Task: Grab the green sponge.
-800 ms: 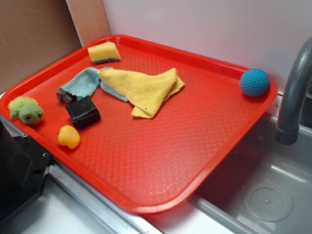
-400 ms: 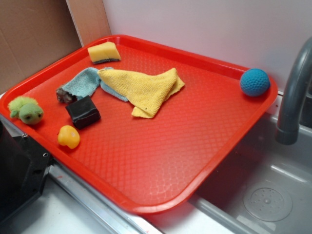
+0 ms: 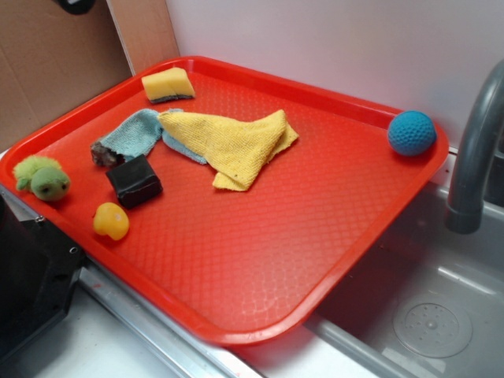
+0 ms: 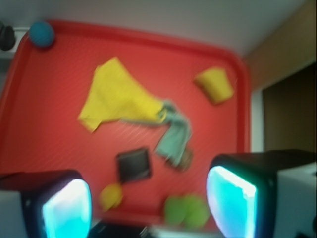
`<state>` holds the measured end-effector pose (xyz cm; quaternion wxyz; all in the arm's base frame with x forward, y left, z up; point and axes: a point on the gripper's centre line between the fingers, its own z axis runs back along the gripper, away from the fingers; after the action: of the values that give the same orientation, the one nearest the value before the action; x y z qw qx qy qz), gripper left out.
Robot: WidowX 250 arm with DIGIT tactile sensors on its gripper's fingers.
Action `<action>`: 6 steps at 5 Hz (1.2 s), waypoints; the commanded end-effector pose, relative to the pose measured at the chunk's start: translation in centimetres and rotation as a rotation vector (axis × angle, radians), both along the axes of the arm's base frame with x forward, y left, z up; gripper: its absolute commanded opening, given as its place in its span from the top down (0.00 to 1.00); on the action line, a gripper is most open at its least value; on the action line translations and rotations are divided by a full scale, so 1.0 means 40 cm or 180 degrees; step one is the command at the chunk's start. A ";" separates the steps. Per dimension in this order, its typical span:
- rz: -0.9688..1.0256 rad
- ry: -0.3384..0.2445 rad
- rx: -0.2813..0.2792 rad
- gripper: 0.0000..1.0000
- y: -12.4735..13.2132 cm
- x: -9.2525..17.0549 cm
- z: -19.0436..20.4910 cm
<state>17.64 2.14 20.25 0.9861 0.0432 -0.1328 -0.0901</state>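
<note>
Red tray (image 3: 331, 236) fills my exterior view, green sponge (image 3: 168, 84) at its far corner; only my wrist view shows the pincer (image 4: 148, 198), spread wide above.

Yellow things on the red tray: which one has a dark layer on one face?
The rectangular yellow foam sponge at the tray's far corner; the cloth and small rounded toy are plain yellow.
</note>
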 end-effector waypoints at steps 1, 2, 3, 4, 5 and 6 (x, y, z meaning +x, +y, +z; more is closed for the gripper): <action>-0.0182 -0.0265 0.0325 0.00 0.125 0.143 -0.123; -0.0182 -0.0265 0.0325 0.00 0.125 0.143 -0.123; -0.0182 -0.0265 0.0325 0.00 0.125 0.143 -0.123; -0.0182 -0.0265 0.0325 0.00 0.125 0.143 -0.123; -0.0255 -0.0132 0.0424 0.00 0.162 0.231 -0.209; -0.0305 -0.0007 0.0343 0.00 0.177 0.268 -0.245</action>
<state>27.41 8.81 8.51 0.9810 0.0745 -0.1018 -0.1473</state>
